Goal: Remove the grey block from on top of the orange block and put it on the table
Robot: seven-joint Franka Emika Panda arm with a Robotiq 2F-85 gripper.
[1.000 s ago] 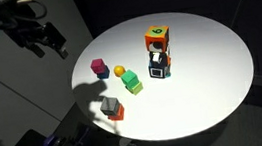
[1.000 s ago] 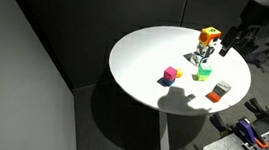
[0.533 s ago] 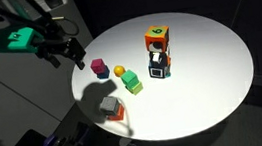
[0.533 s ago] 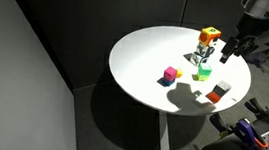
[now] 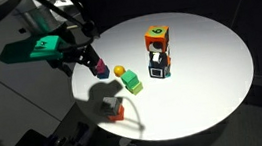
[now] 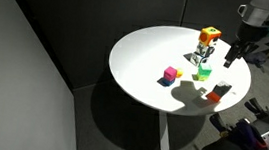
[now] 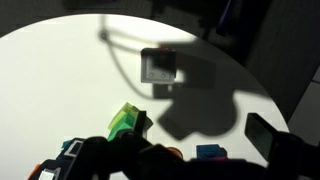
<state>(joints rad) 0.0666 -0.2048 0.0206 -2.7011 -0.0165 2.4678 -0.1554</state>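
Small matte grey cube (image 6: pixel 222 87) sits squarely on top of plain orange-red cube (image 6: pixel 216 96), the pair near the rim of the round white worktop (image 6: pixel 146 56), well apart from the tall stack topped by the orange cube with a green mark (image 6: pixel 209 37). Pincer (image 6: pixel 230 60) hangs well above the worktop and touches nothing. Its jaws look spread with nothing between them, though they show only as dark shapes. Key relation: the grey cube lies below the pincer and well off its line, not yet between the jaws. In an exterior view the arm's shadow falls across the stacked pair (image 5: pixel 112 105), with the pincer (image 5: pixel 89 60) up beside the magenta cube (image 5: pixel 100 67). In the wrist view the grey top face (image 7: pixel 160 66) shows as a near-square, its sides roughly parallel to the frame edges. No long axis to favour on a cube. Judgement: the coming move calls for a sideways correction, then a straight descent. The jaws should straddle two opposite grey faces above the seam, so the orange cube stays put.
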